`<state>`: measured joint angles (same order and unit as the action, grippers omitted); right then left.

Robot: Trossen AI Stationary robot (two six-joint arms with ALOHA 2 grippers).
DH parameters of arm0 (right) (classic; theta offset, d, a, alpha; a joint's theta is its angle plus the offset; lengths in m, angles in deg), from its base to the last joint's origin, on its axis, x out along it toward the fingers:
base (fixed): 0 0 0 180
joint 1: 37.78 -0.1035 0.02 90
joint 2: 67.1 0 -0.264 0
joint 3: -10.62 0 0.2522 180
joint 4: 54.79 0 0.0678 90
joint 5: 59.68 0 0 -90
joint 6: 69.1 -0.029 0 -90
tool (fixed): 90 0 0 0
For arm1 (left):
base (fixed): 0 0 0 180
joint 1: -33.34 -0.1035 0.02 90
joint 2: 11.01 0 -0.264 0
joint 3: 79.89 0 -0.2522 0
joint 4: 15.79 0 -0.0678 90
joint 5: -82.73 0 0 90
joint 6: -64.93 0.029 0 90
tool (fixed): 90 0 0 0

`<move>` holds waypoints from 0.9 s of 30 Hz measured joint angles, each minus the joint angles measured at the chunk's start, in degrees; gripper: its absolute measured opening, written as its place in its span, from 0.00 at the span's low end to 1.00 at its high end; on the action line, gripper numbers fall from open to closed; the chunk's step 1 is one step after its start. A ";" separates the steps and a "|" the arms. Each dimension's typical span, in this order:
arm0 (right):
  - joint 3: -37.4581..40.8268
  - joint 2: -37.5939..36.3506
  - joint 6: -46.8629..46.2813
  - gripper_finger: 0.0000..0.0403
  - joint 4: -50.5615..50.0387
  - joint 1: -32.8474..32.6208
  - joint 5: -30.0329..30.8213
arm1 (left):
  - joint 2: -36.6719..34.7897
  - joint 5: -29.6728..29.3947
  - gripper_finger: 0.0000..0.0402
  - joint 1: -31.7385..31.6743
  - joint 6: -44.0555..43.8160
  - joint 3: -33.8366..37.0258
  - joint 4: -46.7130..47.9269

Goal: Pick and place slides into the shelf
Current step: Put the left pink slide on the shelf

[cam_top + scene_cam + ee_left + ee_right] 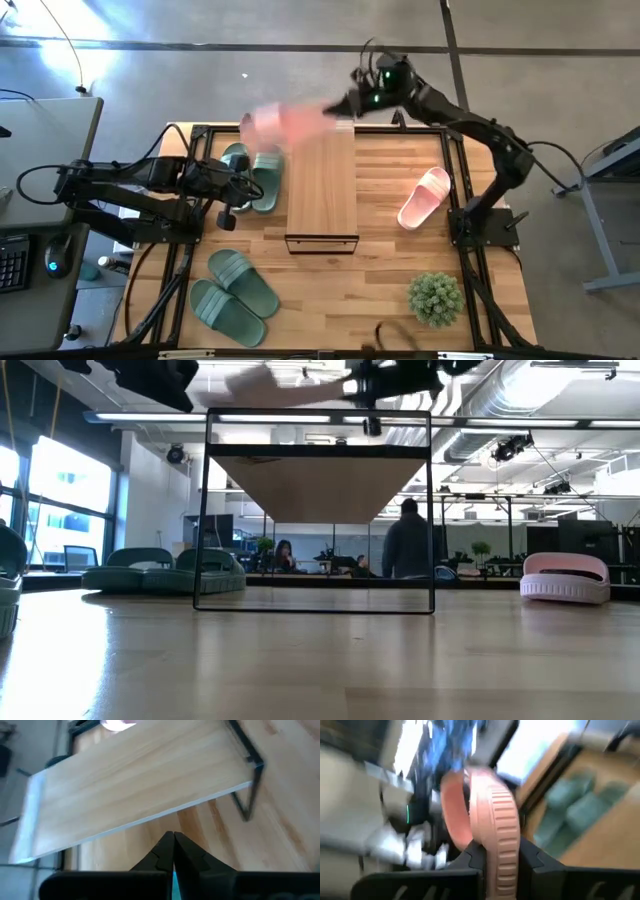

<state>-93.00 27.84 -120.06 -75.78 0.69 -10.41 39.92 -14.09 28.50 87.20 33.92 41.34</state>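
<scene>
The shelf [322, 185], a narrow rack with a light wood top and a thin black frame, stands mid-table. My right gripper [340, 105] reaches over the shelf's far end, shut on a pale pink slide [280, 125] that shows blurred in the air. A second pink slide [425, 197] lies on the table right of the shelf. Two sage-green slides [252, 175] lie left of the shelf, and two more [235, 295] lie near the front left. My left gripper [173, 842] hovers shut by the shelf's left side, holding nothing. My right gripper pinches the pink slide's heel end between its two fingers [532, 862], one finger on each side. The fingers come nearly level from the table's right. The slide is lifted clear, sticking out leftward past the fingertips above the shelf's far end [270, 385].
A small green potted plant [435, 297] stands near the front right. Black frame rails [460, 170] run along the table's sides. Bare wood lies in front of the shelf. In the low view, people [405, 540] show in the room beyond.
</scene>
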 joint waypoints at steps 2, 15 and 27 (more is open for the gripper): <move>-0.13 0.49 -1.44 0.06 1.13 3.55 0.92 | -0.02 0.36 0.00 0.08 -0.01 0.03 0.07; 8.34 -10.19 13.03 0.06 -16.20 -0.10 3.90 | -0.04 1.44 0.00 -0.02 -0.05 0.03 0.09; 47.60 -29.33 -20.96 0.06 26.47 -4.29 10.20 | -0.04 1.41 0.00 -0.02 0.19 0.03 0.03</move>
<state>-45.40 -1.48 -141.02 -49.31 -3.60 -0.21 39.88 -12.68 28.48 87.39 33.95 41.37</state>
